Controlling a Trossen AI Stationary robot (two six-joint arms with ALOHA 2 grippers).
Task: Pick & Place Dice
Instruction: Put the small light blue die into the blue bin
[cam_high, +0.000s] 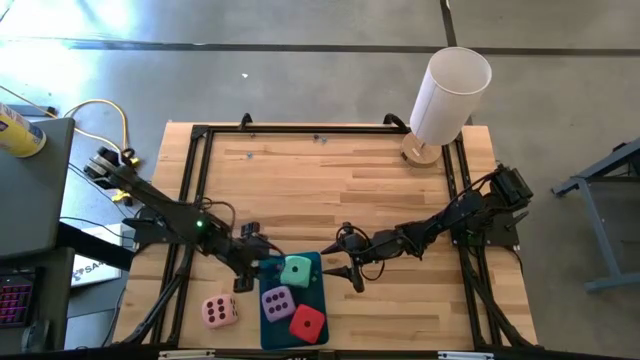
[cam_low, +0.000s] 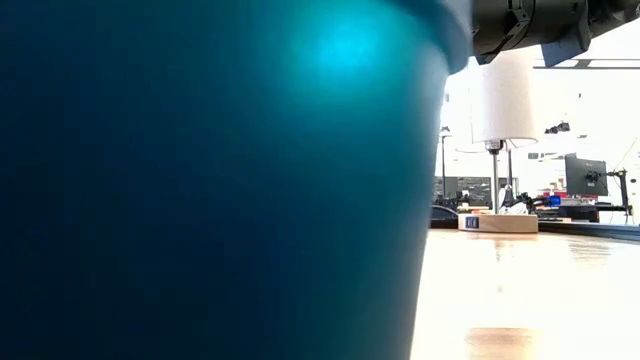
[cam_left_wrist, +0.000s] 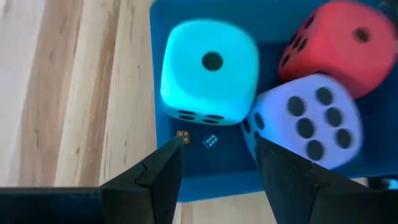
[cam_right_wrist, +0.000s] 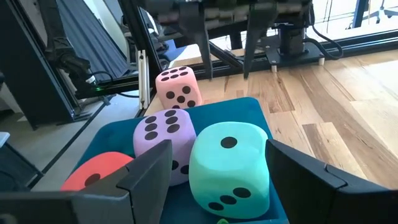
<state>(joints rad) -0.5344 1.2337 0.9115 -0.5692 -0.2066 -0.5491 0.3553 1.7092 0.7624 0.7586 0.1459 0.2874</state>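
A teal tray (cam_high: 322, 300) lies at the table's near edge. Three dice sit in it, close together: a mint green die (cam_high: 296, 270) at the far end, a lilac die (cam_high: 277, 302) in the middle and a red die (cam_high: 307, 322) at the near end. A pale pink die (cam_high: 220, 311) rests on the bare wood left of the tray. My left gripper (cam_left_wrist: 217, 168) hangs open above the tray's far left corner, just short of the green die (cam_left_wrist: 208, 71). My right gripper (cam_right_wrist: 221, 168) is open at the tray's right edge and points level at the green die (cam_right_wrist: 230, 168) without touching it.
A white lamp (cam_high: 445, 95) on a wooden base stands at the far right corner. Black frame rails (cam_high: 200, 135) run along the table's edges. In the low view the tray's wall (cam_low: 200, 180) blocks most of the picture. Bare wood lies beyond the tray.
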